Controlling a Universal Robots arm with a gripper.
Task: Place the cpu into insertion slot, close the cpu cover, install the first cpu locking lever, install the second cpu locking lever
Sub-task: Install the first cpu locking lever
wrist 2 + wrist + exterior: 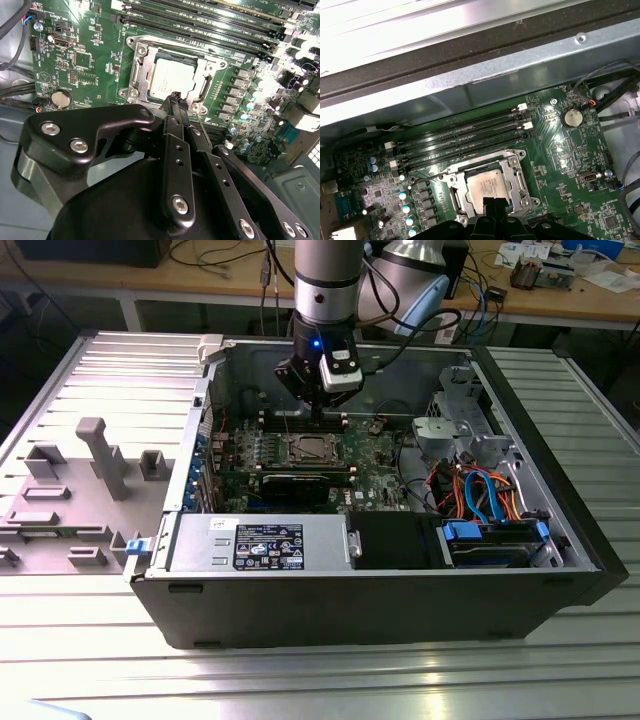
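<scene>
Cpu [169, 80] seated; fingers [176, 102] apparently closed above.

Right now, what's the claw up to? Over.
Claw shut, tips by the chip. Chip seated, metal cover down around it. Nothing blocking.

Silvery-grey cpu [167, 80]; silver cpu cover [141, 60]; green circuit board [100, 45]; black fingers [176, 145].

exterior view: above open case [380, 605] | both wrist views: close over insertion slot [134, 75] [454, 192], seemingly opposed
</scene>
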